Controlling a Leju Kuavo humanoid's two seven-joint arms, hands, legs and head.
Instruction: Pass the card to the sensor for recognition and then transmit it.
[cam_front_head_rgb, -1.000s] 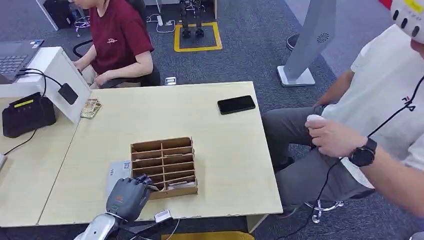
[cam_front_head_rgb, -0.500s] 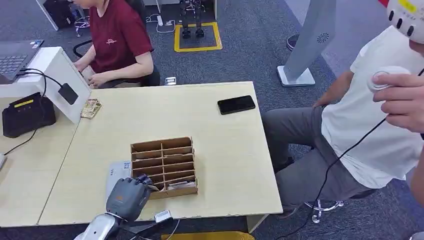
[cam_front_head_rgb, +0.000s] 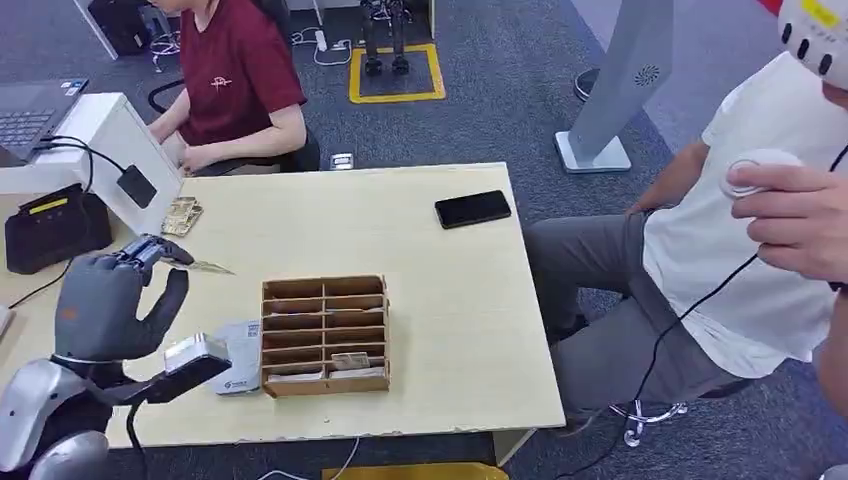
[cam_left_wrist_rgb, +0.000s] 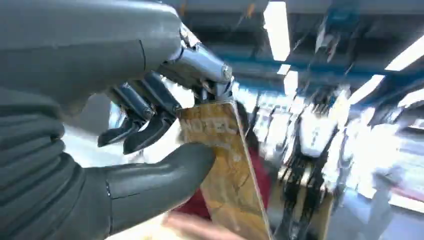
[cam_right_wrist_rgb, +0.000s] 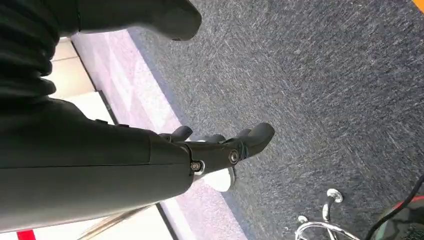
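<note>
My left hand (cam_front_head_rgb: 110, 300) is raised above the table's left part, left of the wooden slotted card box (cam_front_head_rgb: 325, 335). It pinches a thin card (cam_front_head_rgb: 207, 266) between thumb and fingers, and the card sticks out to the right. In the left wrist view the card (cam_left_wrist_rgb: 225, 165) is gold-brown with "HOTEL" printed on it, held by the thumb (cam_left_wrist_rgb: 160, 172) below and fingertips above. A black device with a yellow label (cam_front_head_rgb: 52, 230) sits at the far left, beyond the hand. My right hand (cam_right_wrist_rgb: 220, 150) hangs over grey carpet, holding nothing, fingers apart.
A white-grey pad (cam_front_head_rgb: 238, 365) lies left of the box. A black phone (cam_front_head_rgb: 472, 209) lies at the table's far right. A white stand with a small black box (cam_front_head_rgb: 135, 187) and a tray of cards (cam_front_head_rgb: 182, 215) stand at the back left. One person sits behind, another at the right.
My left hand has left the box's front-left corner and risen up and to the left, now holding a card. The person's hand at the right stays raised with a white round thing.
</note>
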